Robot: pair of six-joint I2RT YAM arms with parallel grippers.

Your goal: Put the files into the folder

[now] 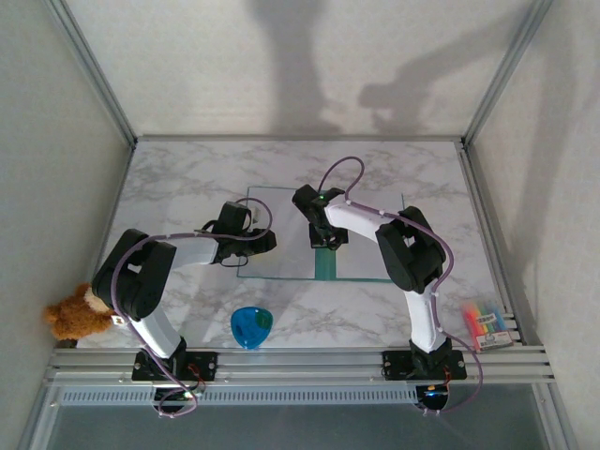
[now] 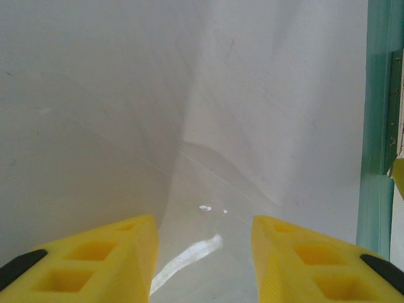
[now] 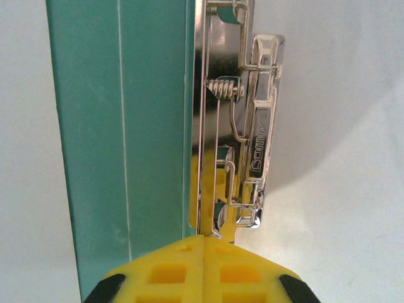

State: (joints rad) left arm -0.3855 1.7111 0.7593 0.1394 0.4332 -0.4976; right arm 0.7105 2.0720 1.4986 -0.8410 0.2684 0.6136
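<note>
The folder point(image 1: 281, 275) lies open and flat in the middle of the table, with its teal spine strip point(image 1: 324, 265) running toward me. My left gripper point(image 1: 264, 242) is over its left half. In the left wrist view its yellow fingers point(image 2: 120, 252) stand apart on a pale glossy surface, nothing between them. A pale sheet point(image 2: 82, 126) curves up to their left; I cannot tell whether it is one of the files or the folder's inside. My right gripper point(image 3: 203, 243) is shut, its tips against the near end of the metal clip point(image 3: 252, 126) beside the spine point(image 3: 126, 126).
A small blue cup point(image 1: 251, 325) stands near the front edge between the arm bases. A brown teddy bear point(image 1: 75, 312) sits at the front left corner and a pack of coloured pens point(image 1: 486, 323) at the front right. Metal frame posts and walls border the table.
</note>
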